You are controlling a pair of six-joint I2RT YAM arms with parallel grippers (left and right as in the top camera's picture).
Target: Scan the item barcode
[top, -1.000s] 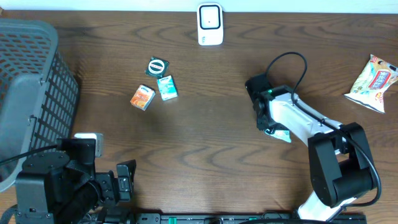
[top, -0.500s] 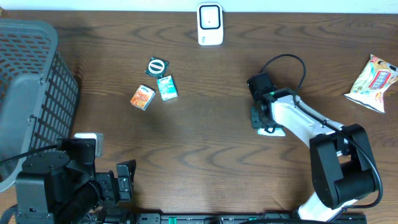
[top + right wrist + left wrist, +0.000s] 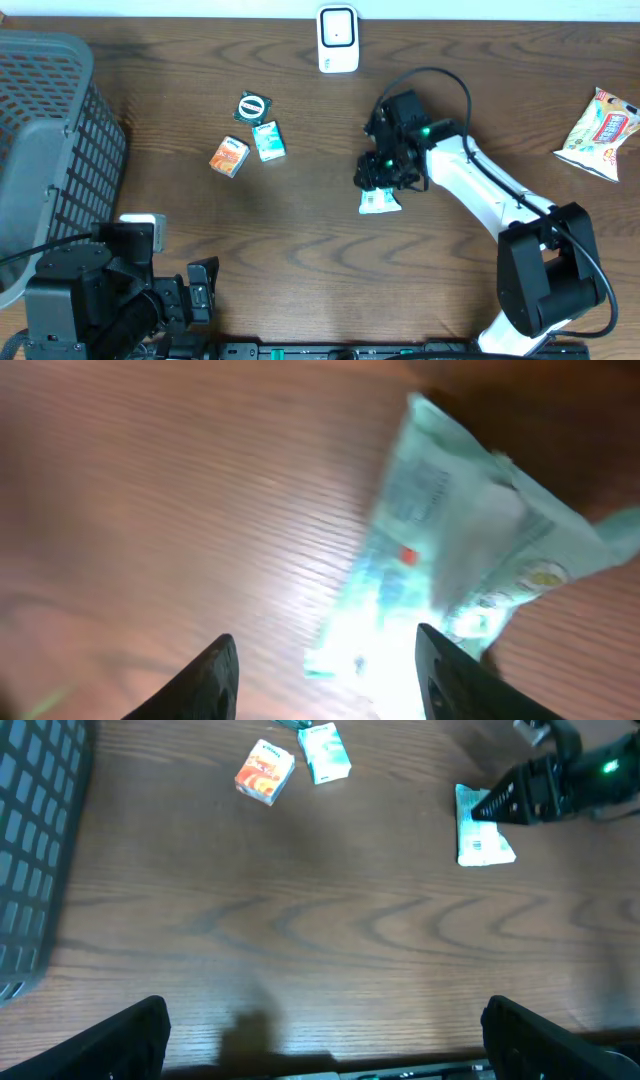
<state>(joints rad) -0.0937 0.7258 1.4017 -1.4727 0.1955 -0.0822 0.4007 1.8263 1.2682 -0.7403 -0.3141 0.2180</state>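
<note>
Setting: dark wood-grain desk (image 3: 300, 240) under a strip of pale wall (image 3: 500, 8); white scanner (image 3: 338, 38) upright at the far edge, centre.
Task item: white-and-teal packet (image 3: 380, 201) lying flat mid-desk, well short of the scanner.
Right end effector (image 3: 384, 176): down low, right over the packet's far end. Wrist camera shows fingers (image 3: 215, 670) apart, the packet's end between them, touching one side with a clear gap on the other. No pinch visible, so reads as open.
Left end effector (image 3: 325, 1040): spread wide, nothing in it, parked at the near left corner, well apart from the action.
Bystanders: square dark-green box, teal box (image 3: 268, 141) and orange box (image 3: 229, 157) huddled left of centre; snack bag (image 3: 600, 132) far right; grey basket (image 3: 45, 150) far left.
Risk, grip: thin, floppy packet; likely to skid or fold if the fingers catch only the crimped edge.
Risk, scan: code could end up facing away from the scanner window; probably needs a lift and a tilt.
Risk, glare: bright patch on the glossy wrap could spoil a read.
Hard to make out: wrist view smeared, print illegible, barcode not located.
Hidden: packet's underside; part of its far end under the arm from overhead.
</note>
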